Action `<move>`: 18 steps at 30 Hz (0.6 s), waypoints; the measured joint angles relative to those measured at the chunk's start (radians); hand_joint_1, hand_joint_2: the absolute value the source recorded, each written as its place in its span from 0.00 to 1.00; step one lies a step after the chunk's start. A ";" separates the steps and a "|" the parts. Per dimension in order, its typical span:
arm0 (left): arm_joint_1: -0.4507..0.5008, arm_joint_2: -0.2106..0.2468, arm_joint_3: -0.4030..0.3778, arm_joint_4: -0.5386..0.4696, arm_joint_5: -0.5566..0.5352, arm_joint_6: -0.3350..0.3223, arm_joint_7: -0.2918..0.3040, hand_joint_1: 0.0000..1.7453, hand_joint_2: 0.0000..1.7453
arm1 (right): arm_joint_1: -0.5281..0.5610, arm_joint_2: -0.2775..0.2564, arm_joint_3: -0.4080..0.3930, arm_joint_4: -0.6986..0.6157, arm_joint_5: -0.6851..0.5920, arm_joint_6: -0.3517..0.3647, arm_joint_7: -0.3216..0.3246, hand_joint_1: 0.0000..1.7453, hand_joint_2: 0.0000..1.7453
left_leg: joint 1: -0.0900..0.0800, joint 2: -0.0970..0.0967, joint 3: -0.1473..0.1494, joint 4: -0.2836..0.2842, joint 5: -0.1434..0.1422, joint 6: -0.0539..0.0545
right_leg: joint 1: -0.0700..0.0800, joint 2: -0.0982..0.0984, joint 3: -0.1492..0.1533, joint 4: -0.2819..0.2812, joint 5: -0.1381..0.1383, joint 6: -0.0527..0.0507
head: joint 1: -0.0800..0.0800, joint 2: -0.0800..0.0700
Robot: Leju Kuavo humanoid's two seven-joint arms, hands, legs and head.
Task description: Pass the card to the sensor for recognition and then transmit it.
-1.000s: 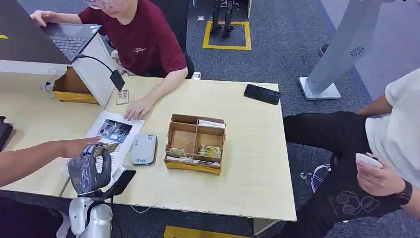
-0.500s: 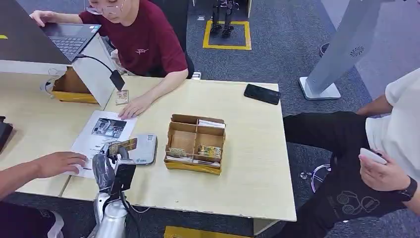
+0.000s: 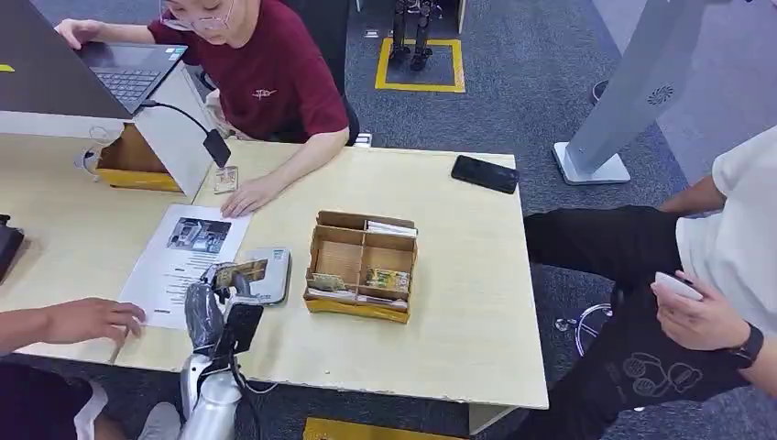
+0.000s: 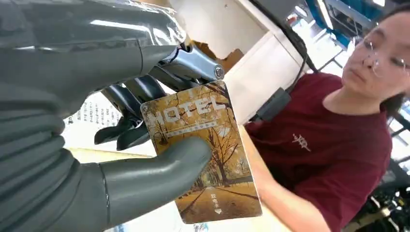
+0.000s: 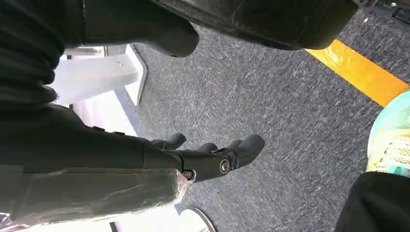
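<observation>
The left hand (image 3: 209, 307) had the card (image 3: 240, 272) in its grip, thumb (image 4: 159, 169) pressed across the face and darker fingers (image 4: 140, 94) behind it. The wrist view showed the print clearly: "HOTEL" over an autumn avenue of trees. So the pick-up was done, by the look of it.

In the head view the card sat tilted above the near edge of the reader (image 3: 267, 275), the flat grey box lying on the surface (image 3: 458, 275) just beside the printed sheet (image 3: 183, 257). Whether card and reader were touching, the pictures did not settle; close over it was the most one could say. That put the task, on my reading, at the sensing step, with no sign visible of a successful read.

The right hand (image 5: 212, 157) hung low over grey carpet, fingers loosely apart and holding nothing.

Left to do, as I judged it: hold the card to the reader for recognition, then hand it on. Who would take it was not clear. A person in a dark red shirt (image 3: 266, 82) sat across the surface with a palm down near the sheet, and another person's hand (image 3: 92, 321) rested on the near-left corner. The cardboard tray (image 3: 362, 266) with its compartments of cards stood just beside the reader, untouched. A dark phone (image 3: 485, 173) lay well apart at the far edge.
</observation>
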 joint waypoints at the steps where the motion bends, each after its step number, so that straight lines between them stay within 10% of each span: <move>1: 0.000 0.001 -0.002 0.006 -0.004 0.000 0.001 1.00 1.00 | 0.000 0.000 -0.001 0.000 0.000 0.000 0.000 0.00 1.00 | 0.000 0.000 0.000 0.000 0.000 0.000 | 0.000 0.000 0.000 0.000 0.000 0.000 | 0.000 0.000; 18: -0.039 0.001 -0.032 0.084 -0.031 0.011 0.043 1.00 1.00 | -0.001 0.000 -0.008 0.000 0.017 0.008 0.001 0.00 1.00 | 0.000 0.000 0.000 0.000 0.000 0.000 | 0.000 0.000 0.000 0.000 0.000 0.000 | 0.000 0.000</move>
